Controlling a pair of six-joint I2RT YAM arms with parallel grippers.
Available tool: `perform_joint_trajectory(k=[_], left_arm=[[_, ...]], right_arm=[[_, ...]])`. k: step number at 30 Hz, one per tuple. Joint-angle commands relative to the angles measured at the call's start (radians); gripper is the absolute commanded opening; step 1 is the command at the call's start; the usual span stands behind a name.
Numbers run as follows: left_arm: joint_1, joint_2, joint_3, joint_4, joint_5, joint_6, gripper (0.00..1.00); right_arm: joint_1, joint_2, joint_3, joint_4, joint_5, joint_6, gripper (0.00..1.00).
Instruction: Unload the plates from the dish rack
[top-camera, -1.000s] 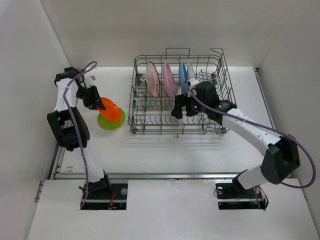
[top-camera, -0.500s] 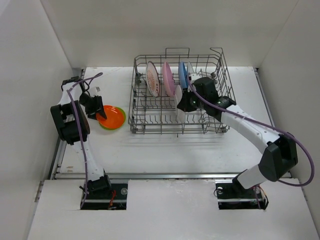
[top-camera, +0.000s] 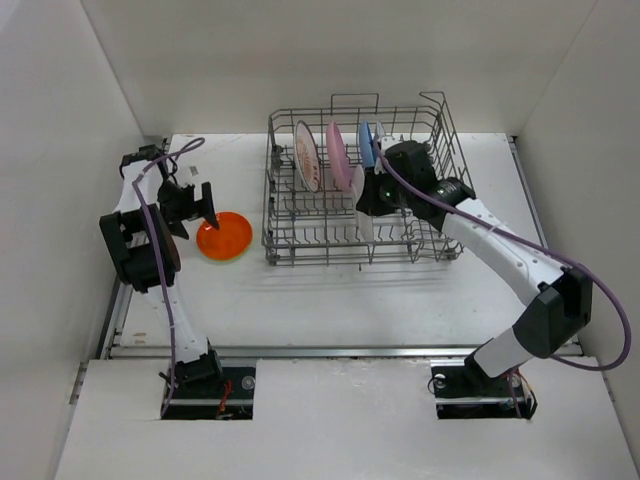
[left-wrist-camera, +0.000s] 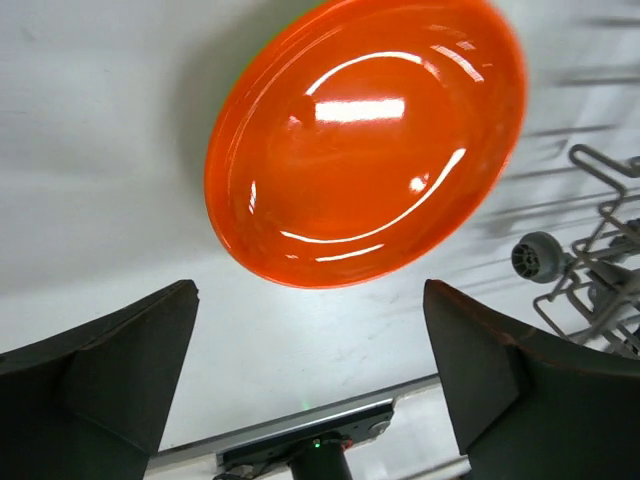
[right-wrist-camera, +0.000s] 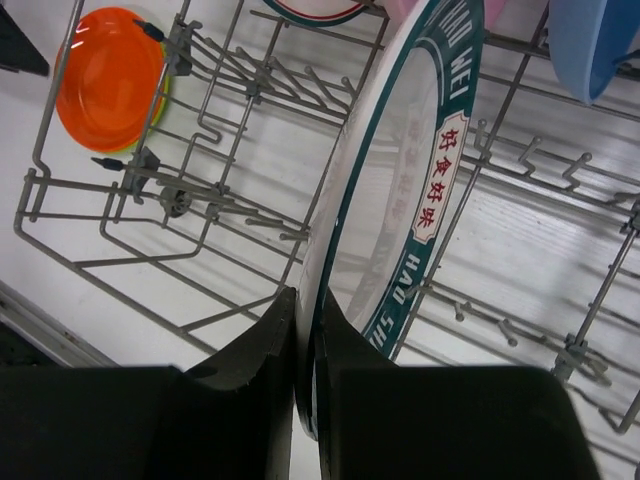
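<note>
Holding the left gripper (left-wrist-camera: 310, 300) spread wide just above the orange plate (left-wrist-camera: 365, 140), touching nothing. Keeping that plate flat on the table (top-camera: 300, 300), left of the dish rack (top-camera: 440, 150), on top of a lime green plate (right-wrist-camera: 164, 103) showing only as a thin edge.

Pinching with the right gripper (right-wrist-camera: 305, 300), fingers pressed together on the rim of a white plate (right-wrist-camera: 400, 200) with a dark green band and red lettering. Standing it on edge among the tines, about the middle of the dish rack; not being able to tell whether it is resting on the wire.

Judging it stiff, glossy and probably slippery, light enough for one pincer, yet likely to chip if knocked against the wire. Gripping only a narrow strip of rim, so expecting some swinging or sliding if turned quickly; lifting straight up out of the tines seeming safest.

Farther back, leaving four more plates upright in the rack: the sunburst plate (top-camera: 306, 157), the pink plate (top-camera: 337, 155), the blue plate (top-camera: 366, 145) and a whitish plate beside it. Taking each by its upper rim seeming the best hold.
</note>
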Motion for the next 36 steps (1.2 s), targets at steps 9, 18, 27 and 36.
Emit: perform_joint_trajectory(k=[9, 18, 27, 36], left_arm=[[-0.090, -0.204, 0.122, -0.057, 0.016, -0.034, 1.00], [-0.385, -0.192, 0.290, -0.189, -0.017, 0.013, 1.00], [-0.485, -0.016, 0.342, -0.222, 0.036, -0.022, 1.00], [-0.494, 0.038, 0.320, -0.197, 0.005, -0.011, 0.43]], right_arm=[[0.007, -0.166, 0.075, 0.152, 0.147, -0.126, 0.00], [0.007, -0.154, 0.104, 0.194, 0.179, -0.108, 0.00], [-0.025, -0.163, 0.018, 0.250, 0.087, -0.047, 0.00], [-0.140, -0.145, 0.082, 0.240, -0.011, -0.048, 0.00]])
